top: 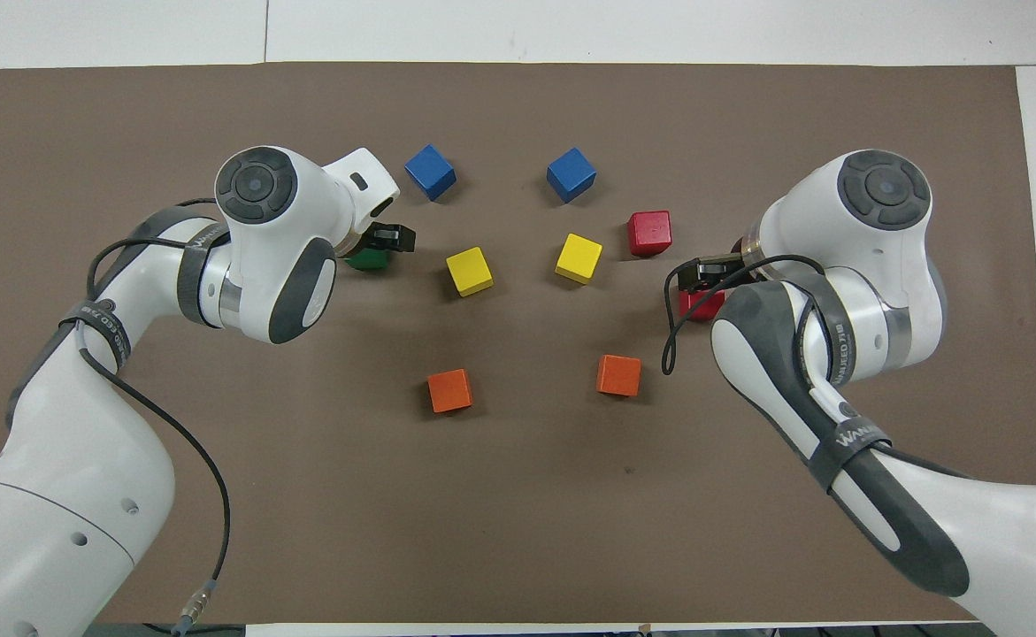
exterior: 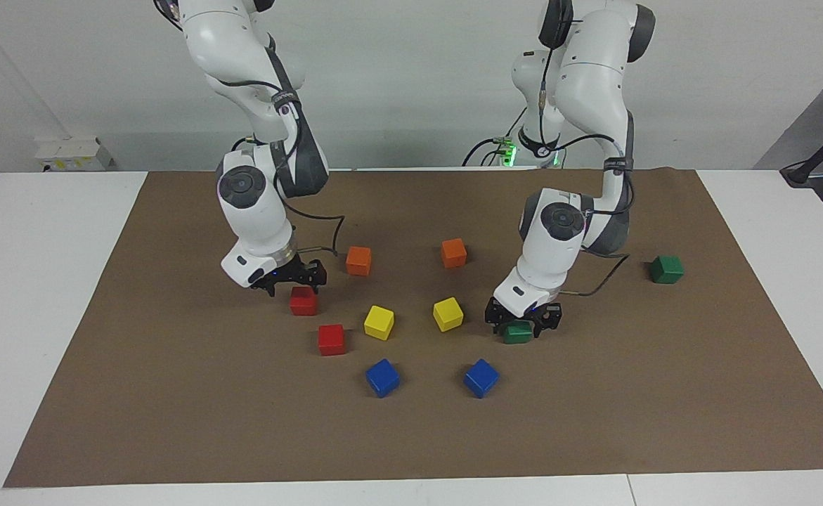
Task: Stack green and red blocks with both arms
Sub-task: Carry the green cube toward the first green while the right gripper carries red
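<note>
My left gripper (exterior: 521, 323) is down around a dark green block (exterior: 517, 332) that sits on the mat beside a yellow cube; in the overhead view the left gripper (top: 382, 241) covers most of that green block (top: 365, 260). A second green block (exterior: 666, 269) lies alone toward the left arm's end. My right gripper (exterior: 293, 280) hangs open just over a red block (exterior: 303, 302), apart from it. The overhead view shows the right gripper (top: 696, 272) over that red block (top: 702, 305). Another red block (exterior: 331, 339) rests farther from the robots.
Two yellow cubes (exterior: 379, 322) (exterior: 448, 314), two orange cubes (exterior: 358, 261) (exterior: 453, 253) and two blue cubes (exterior: 382, 377) (exterior: 481, 378) stand in the middle of the brown mat (exterior: 172, 393). White table borders the mat on both ends.
</note>
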You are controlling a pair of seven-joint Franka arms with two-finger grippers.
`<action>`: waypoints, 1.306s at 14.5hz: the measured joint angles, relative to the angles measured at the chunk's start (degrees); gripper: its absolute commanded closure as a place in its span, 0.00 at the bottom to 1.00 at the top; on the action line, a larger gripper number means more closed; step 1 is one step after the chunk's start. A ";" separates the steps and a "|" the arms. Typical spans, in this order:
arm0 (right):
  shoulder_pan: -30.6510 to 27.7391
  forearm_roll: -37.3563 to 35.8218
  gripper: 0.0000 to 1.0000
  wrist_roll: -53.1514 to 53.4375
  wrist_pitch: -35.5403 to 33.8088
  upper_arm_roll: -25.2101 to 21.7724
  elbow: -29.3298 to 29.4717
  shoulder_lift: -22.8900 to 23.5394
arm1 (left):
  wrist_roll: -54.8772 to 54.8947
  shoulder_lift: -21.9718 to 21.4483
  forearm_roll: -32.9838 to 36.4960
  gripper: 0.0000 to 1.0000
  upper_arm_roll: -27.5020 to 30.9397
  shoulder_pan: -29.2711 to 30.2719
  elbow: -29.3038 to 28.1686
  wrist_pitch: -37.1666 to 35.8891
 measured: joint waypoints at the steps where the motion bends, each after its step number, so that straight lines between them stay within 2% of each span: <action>1: 0.27 0.00 0.00 0.35 0.38 0.00 -0.09 0.29 | -0.51 0.00 0.37 1.00 0.00 -0.01 -0.17 0.02; 8: 0.39 0.00 0.01 0.42 3.16 -0.07 -1.60 1.36 | -1.62 -0.05 2.17 1.00 0.24 0.01 0.20 -0.49; 9: 0.39 0.00 0.07 0.42 3.80 -0.07 -1.81 1.66 | -1.68 -0.25 2.17 1.00 0.43 0.09 0.88 -1.60; 10: 0.39 0.00 0.28 0.42 4.21 -0.07 -1.94 2.00 | -1.78 -0.64 2.17 1.00 0.65 0.29 1.97 -3.48; 11: 0.39 0.00 0.60 0.42 4.41 -0.08 -2.01 2.29 | -1.93 -1.39 2.10 1.00 0.79 0.83 3.12 -5.64; 12: 0.39 0.00 0.97 0.42 4.46 -0.12 -2.05 2.58 | -2.07 -2.76 1.72 1.00 0.83 1.93 4.18 -8.08; 15: 0.04 -0.12 1.00 0.42 3.33 -0.49 -1.42 2.51 | -0.83 -8.84 -0.39 1.00 0.80 6.91 5.14 -15.54; 17: -1.70 -0.59 1.00 -0.02 -2.05 -0.76 2.29 1.55 | 3.30 -12.64 -2.97 1.00 0.88 10.59 5.13 -19.72; 19: -5.77 -0.70 1.00 -4.86 -6.55 -0.85 7.23 0.32 | 8.58 -15.23 -4.66 1.00 0.99 14.23 5.11 -23.30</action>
